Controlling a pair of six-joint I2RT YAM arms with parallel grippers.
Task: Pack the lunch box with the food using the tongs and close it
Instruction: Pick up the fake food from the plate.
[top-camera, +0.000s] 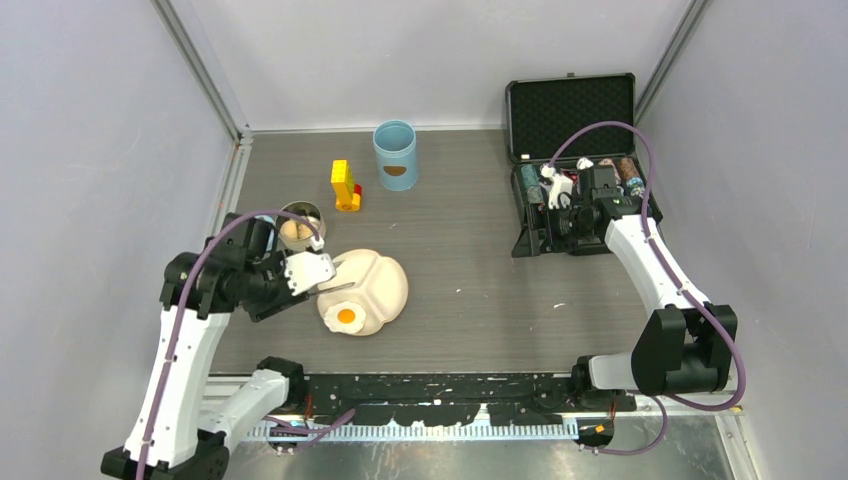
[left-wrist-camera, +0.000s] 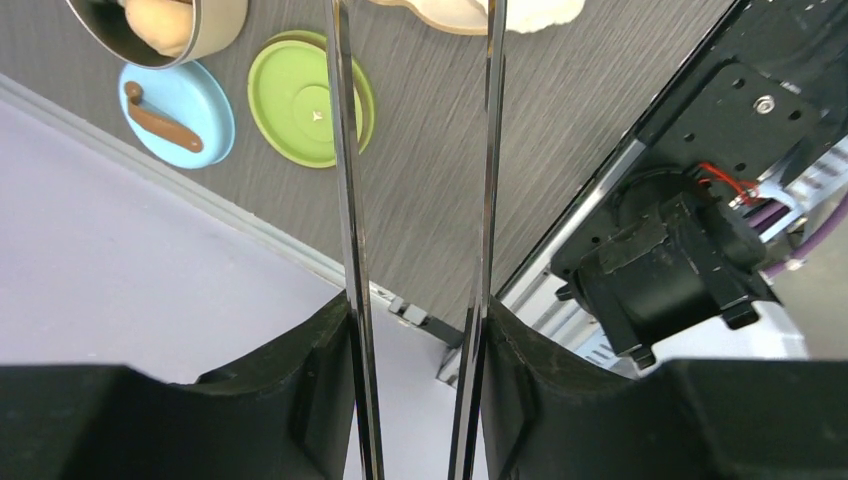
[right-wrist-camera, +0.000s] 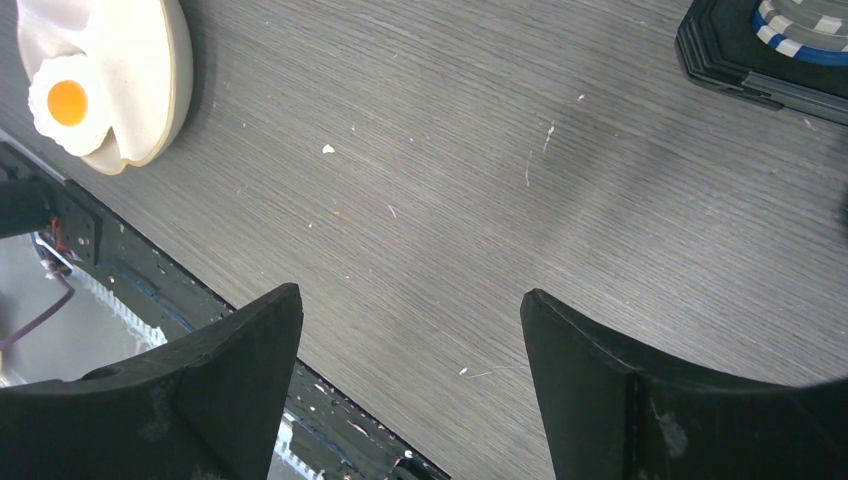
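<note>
Grey wood-grain desk (top-camera: 480, 260) boxed in by pale walls. My left fingers (left-wrist-camera: 300, 390) are clenched on the tongs (left-wrist-camera: 345, 200), one pad pressing each thin arm, so the two arms run out nearly side by side with a gap between them. Their tips reach the left edge of the cream plate (top-camera: 385, 285). The fried egg (top-camera: 346, 317) lies in the plate's near section, beside the tips, and I can't tell whether they touch it. Behind the wrist stands the steel bowl (top-camera: 300, 228) with a bun (left-wrist-camera: 160, 25) inside. The green lid (left-wrist-camera: 310, 95) and blue lid (left-wrist-camera: 175, 110) lie flat on the desk just beside it. The blue canister (top-camera: 395, 155) stands open at the back, well apart. My right fingers (right-wrist-camera: 220, 390) are spread wide and hold nothing, parked near the black case (top-camera: 570, 110). I'd judge the step is fetching the egg. Next I should straddle it with the tips, squeeze gently, and lift without letting it slide.
</note>
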